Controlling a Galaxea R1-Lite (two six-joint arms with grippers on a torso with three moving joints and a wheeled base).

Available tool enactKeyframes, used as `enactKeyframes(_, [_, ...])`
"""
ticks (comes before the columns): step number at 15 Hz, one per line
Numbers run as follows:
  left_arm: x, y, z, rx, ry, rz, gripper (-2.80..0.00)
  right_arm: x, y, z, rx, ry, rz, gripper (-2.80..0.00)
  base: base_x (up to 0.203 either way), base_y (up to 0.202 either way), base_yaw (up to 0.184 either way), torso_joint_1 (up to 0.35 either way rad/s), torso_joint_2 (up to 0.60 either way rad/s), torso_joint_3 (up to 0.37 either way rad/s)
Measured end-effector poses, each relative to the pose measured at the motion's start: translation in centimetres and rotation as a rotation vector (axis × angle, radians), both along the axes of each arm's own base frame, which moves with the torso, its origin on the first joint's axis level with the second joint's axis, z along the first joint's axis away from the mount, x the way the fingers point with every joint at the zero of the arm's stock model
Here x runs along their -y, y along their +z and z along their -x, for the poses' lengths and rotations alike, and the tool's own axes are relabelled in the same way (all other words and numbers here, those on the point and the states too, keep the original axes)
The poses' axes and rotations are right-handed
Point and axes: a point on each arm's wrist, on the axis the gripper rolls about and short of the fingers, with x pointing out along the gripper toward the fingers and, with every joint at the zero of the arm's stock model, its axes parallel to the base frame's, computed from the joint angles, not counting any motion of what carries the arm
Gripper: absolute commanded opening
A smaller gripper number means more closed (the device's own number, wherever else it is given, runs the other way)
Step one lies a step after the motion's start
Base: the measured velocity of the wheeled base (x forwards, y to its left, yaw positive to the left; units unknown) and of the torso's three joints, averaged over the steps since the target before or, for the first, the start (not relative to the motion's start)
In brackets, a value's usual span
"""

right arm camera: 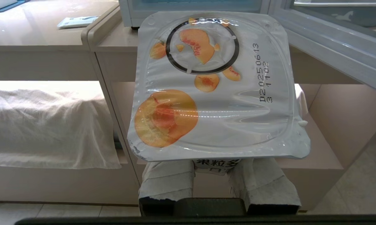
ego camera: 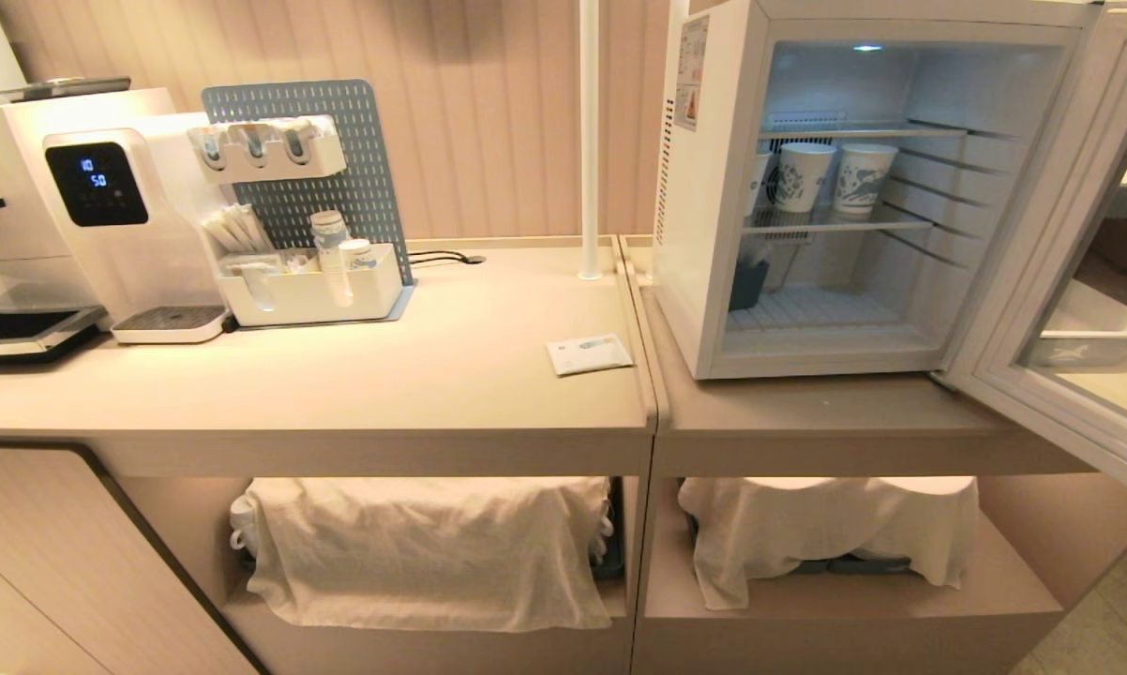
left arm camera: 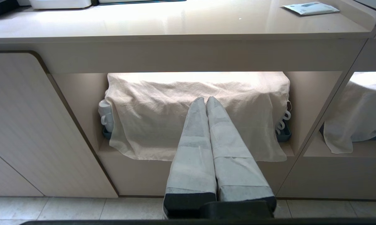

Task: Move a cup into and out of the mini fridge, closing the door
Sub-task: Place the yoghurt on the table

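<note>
Waiting low by the counter, the cup [right arm camera: 217,90] is squeezed in the right gripper [right arm camera: 217,175]. The door [ego camera: 1070,281] is swung wide so the mini fridge [ego camera: 704,187] can be reached. The left gripper [left arm camera: 205,101] is clenched on nothing.

fridges: one mini fridge [ego camera: 704,281]; paper cups [ego camera: 803,175] inside: three; draped cloths [ego camera: 423,553]: two; packets [ego camera: 589,354]: one

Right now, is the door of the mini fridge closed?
No, the door stands swung wide open to the right of the mini fridge, so its wire shelves and paper cups show.
</note>
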Motion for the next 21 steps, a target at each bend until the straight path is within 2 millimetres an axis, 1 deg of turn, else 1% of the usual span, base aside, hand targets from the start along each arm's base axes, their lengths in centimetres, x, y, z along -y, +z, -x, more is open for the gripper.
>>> enactKeyframes(21, [0.00,-0.01,0.00,-0.001,-0.001,-0.007,-2.80,0.00,-0.02,0.00,-0.002,0.000,-0.004,-2.80,0.000,0.000,0.000,0.000,0.00,0.000])
